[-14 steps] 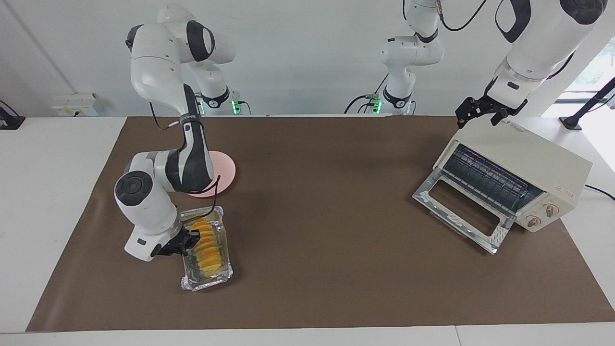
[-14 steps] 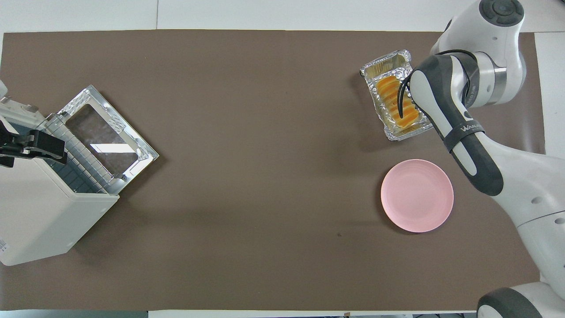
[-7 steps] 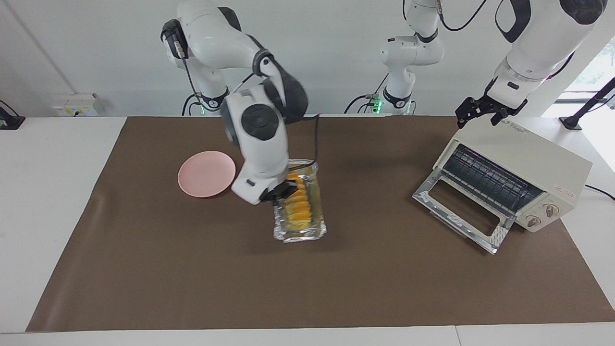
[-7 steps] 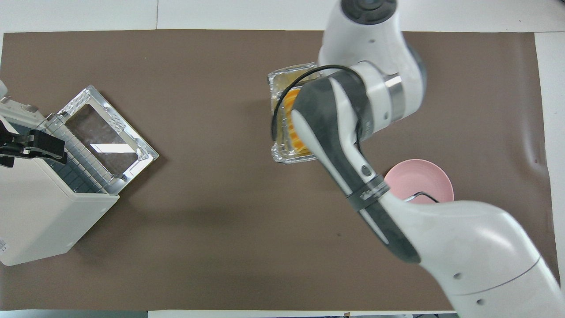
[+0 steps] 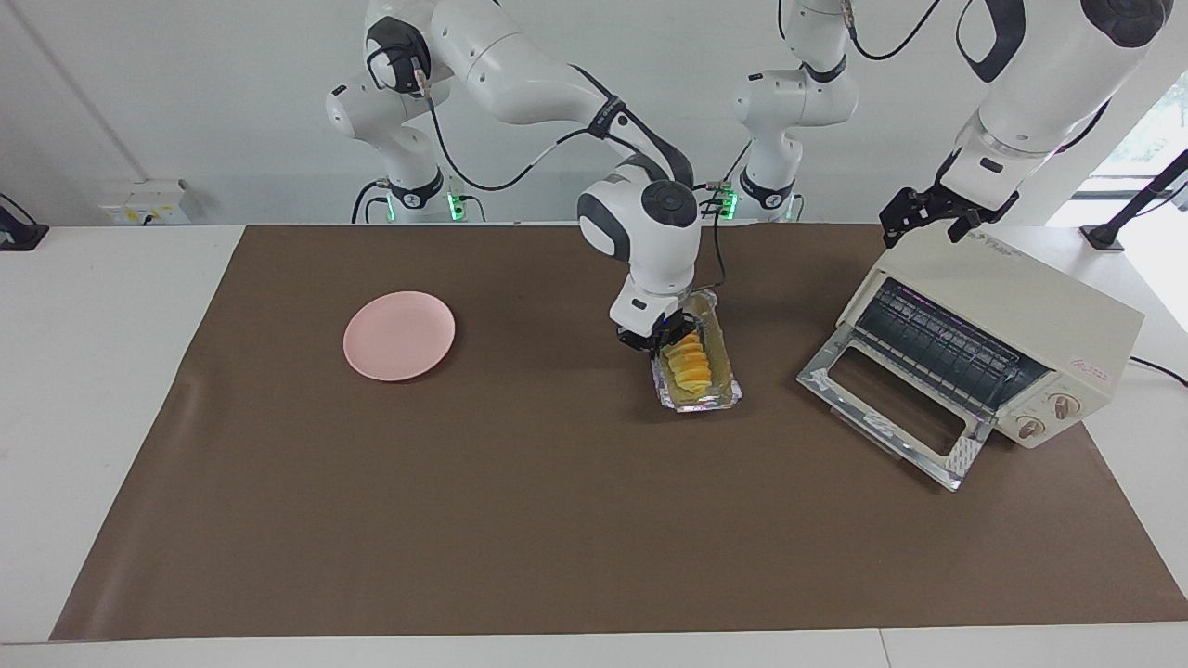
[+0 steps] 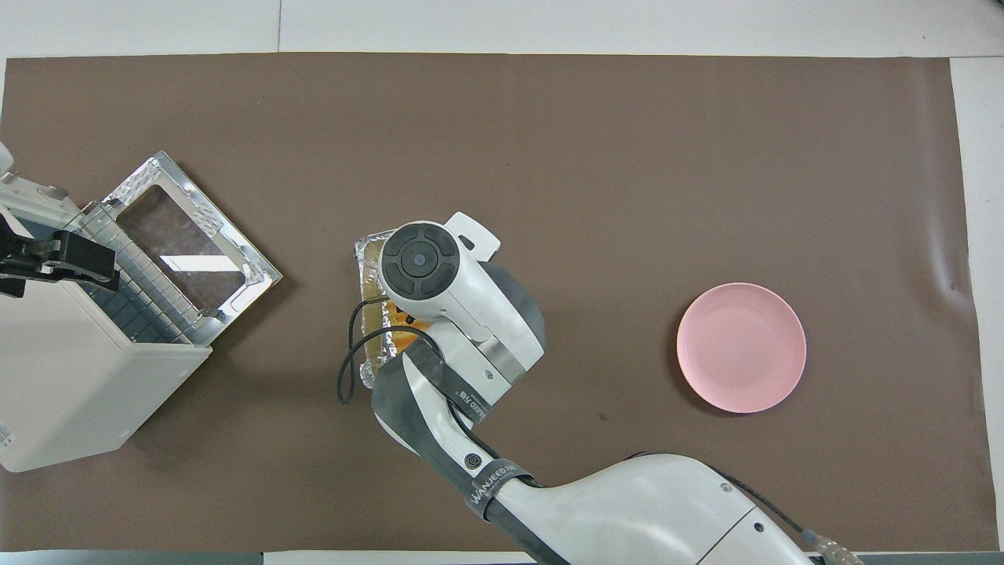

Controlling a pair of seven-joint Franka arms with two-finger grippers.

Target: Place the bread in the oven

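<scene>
1. the table (image 5: 557, 520) carries everything on a brown mat, the things strung along its length.
2. the oven (image 5: 1039, 320) sits at the left arm's end, turned slantwise toward the middle with its glass door (image 5: 896, 408) dropped flat – in my judgement set so a load can slide straight onto the wire rack (image 5: 937, 348).
3. the left gripper (image 5: 928, 218) waits over the oven's top, jaws spread wide and holding nothing.
4. the right gripper (image 5: 670, 341) has its jaws closed on the rim of the foil tray (image 5: 715, 394), at the middle of the tray's long side toward the pink plate; whether the fingertips also touch the loaf i cannot tell.
5. the pink plate (image 5: 399, 335) lies bare toward the right arm's end, well apart from the rest.
6. the bread (image 5: 691, 369) lies inside the foil tray, just under and beside the right jaws – carried with the tray rather than gripped itself, it seems. it is near the open door and not yet in the oven.
</scene>
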